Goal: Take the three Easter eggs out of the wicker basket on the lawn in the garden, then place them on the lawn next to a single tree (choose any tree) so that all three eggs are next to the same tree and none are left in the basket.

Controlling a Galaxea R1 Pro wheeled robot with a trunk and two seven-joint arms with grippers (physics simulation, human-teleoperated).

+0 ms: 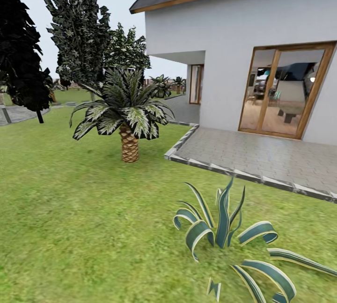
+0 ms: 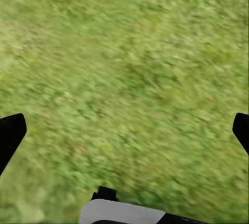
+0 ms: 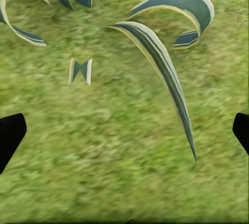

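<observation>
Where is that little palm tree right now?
In the head view, the small palm stands on the lawn left of centre, just left of the paved terrace by the house, with darker trees behind it.

From my head camera the house [image 1: 243, 36] is cut by the top and right edges, so I see only part of its roof. The dark conifer [image 1: 18, 55] is cut by the left edge. The striped agave [image 1: 234, 242] loses its lower leaves at the bottom edge. Behind the glass door [image 1: 285, 90] the room is too blurred to read. On the left wrist, the left claw [image 2: 124, 130] shows only two dark finger tips [image 2: 10, 133] at the picture sides, and the lawn [image 2: 124, 68] is blurred. The right claw [image 3: 124, 130] is cut the same way.
</observation>
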